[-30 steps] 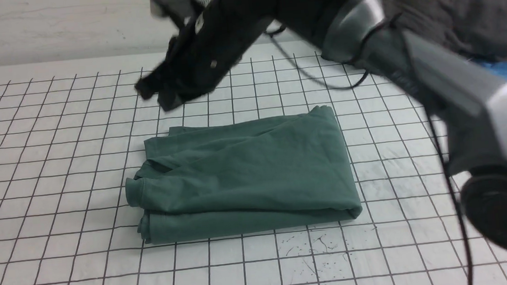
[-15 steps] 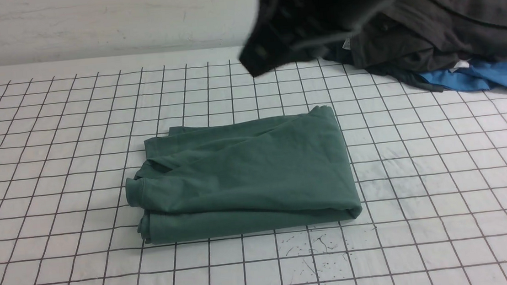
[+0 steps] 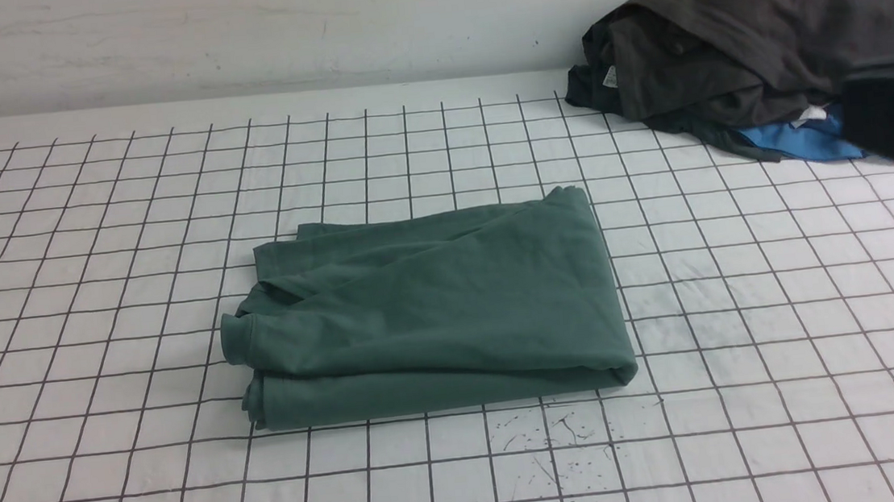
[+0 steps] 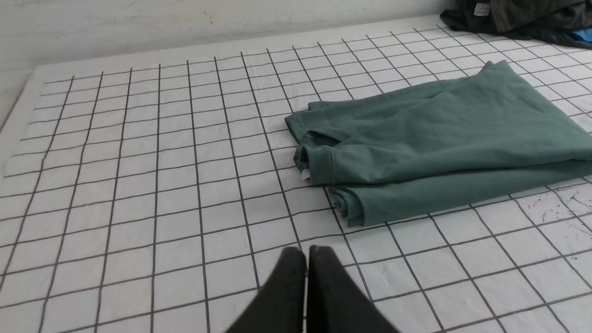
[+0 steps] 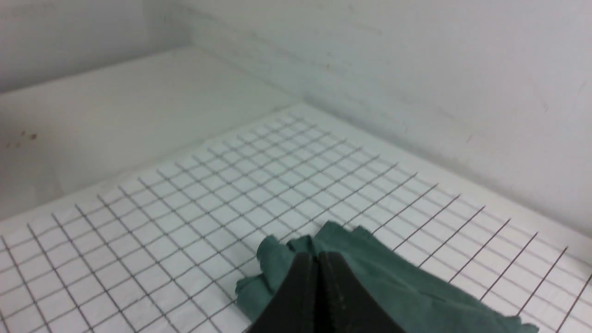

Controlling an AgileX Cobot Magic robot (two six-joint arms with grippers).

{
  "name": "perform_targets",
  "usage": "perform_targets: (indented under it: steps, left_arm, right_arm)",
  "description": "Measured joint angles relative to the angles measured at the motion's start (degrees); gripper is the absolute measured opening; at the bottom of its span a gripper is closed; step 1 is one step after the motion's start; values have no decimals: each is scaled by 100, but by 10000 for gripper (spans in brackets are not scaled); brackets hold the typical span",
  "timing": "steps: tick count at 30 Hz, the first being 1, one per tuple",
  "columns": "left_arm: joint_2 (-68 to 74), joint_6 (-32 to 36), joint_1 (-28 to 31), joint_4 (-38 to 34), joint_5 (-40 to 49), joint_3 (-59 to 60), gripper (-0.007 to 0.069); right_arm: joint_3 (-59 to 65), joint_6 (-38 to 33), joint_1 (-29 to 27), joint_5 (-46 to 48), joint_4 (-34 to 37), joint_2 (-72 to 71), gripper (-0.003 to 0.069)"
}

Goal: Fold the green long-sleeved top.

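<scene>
I see the green long-sleeved top point(image 3: 428, 309) lying folded into a compact rectangle mid-tabletop point(image 3: 89, 234), so I judge the fold done, with my left tool point(image 4: 306, 252) and right tool point(image 5: 317, 257) both pinched closed, holding nothing.

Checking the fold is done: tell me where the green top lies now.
In the front view the green top lies folded mid-table, nearer and left of the dark garment pile at the far right.

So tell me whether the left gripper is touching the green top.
Apart. The left wrist view shows the left gripper, fingers shut, with bare gridded table between it and the folded green top.
</scene>
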Motion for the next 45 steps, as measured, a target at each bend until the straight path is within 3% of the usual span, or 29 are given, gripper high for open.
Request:
perform_targets:
  steps: [7, 24, 29, 34, 35, 39, 45]
  left_arm:
    - [0, 0, 0, 0, 10, 0, -7]
    - [0, 0, 0, 0, 14, 9, -7]
    - [0, 0, 0, 0, 14, 9, -7]
    - [0, 0, 0, 0, 21, 9, -7]
    - [0, 0, 0, 0, 21, 9, -7]
    - [0, 0, 0, 0, 21, 9, -7]
    - [0, 0, 0, 0, 21, 9, -7]
  right_arm:
    - [422, -18, 0, -244, -142, -390, -15]
    - [468, -12, 0, 386, -151, -390, -15]
    - [1045, 197, -50, -213, -71, -540, -15]
    - [2703, 919, -1173, -1348, -277, -1398, -15]
    - [2762, 992, -1237, -1367, -296, -1439, -15]
    - [3902, 1842, -2810, -1396, -1076, -2459, -15]
    - [5021, 2603, -4146, -1159, -1694, -3644, -15]
